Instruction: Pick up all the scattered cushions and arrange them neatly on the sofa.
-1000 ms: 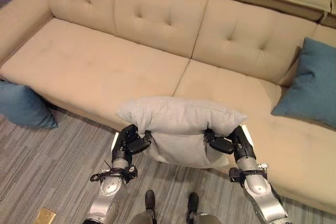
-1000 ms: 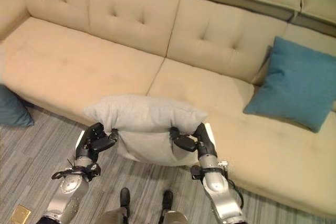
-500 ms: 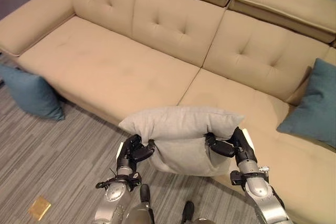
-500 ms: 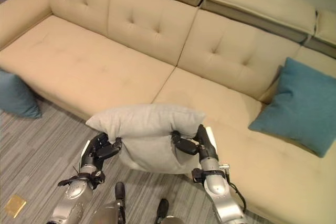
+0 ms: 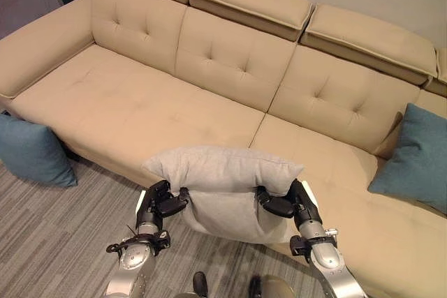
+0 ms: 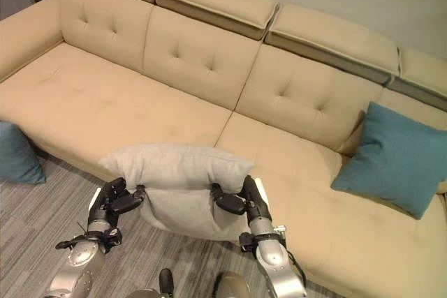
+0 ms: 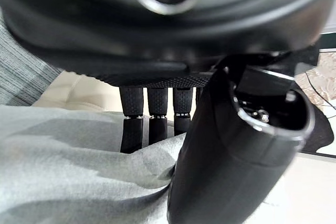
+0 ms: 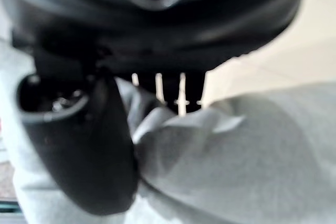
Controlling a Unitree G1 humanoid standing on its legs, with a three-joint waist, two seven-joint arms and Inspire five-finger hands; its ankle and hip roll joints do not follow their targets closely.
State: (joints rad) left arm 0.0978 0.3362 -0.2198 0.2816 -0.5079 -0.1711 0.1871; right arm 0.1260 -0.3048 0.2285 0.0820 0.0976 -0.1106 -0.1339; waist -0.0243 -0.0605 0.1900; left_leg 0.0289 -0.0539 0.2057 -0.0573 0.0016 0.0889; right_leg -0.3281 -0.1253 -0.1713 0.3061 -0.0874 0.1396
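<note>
A soft, light-grey rectangular fabric cushion (image 5: 223, 183) hangs in the air in front of the long beige tufted sofa (image 5: 209, 95), just before the front edge of the seat where the two middle seat pads meet, and above the grey striped carpet floor (image 5: 56, 228). The left hand (image 5: 159, 204) grips the cushion's end that lies toward the sofa's armrest; in its wrist view the fingers (image 7: 149, 124) are curled behind a fold of grey cloth and the thumb (image 7: 220, 150) presses on the front, so the cloth is pinched between them. The right hand (image 5: 283, 202) holds the other end the same way, its fingers (image 8: 168, 95) tucked behind the cloth and its thumb (image 8: 79, 140) over a bunched fold. The cushion sags between the two hands, its upper edge rolled over them.

A teal square fabric cushion (image 6: 394, 158) leans upright against the sofa's backrest at the far right end of the seat. Another teal cushion (image 5: 31, 151) rests on the floor against the sofa's front, below the armrest end.

Against the pictures from a second and half a second ago, the whole view has shifted: more of the backrest and the headrest pads now shows, so the camera has moved. The grey cushion is held in the same two-handed pinch as before and has not reached the seat. Neither teal cushion has changed place relative to the sofa.
</note>
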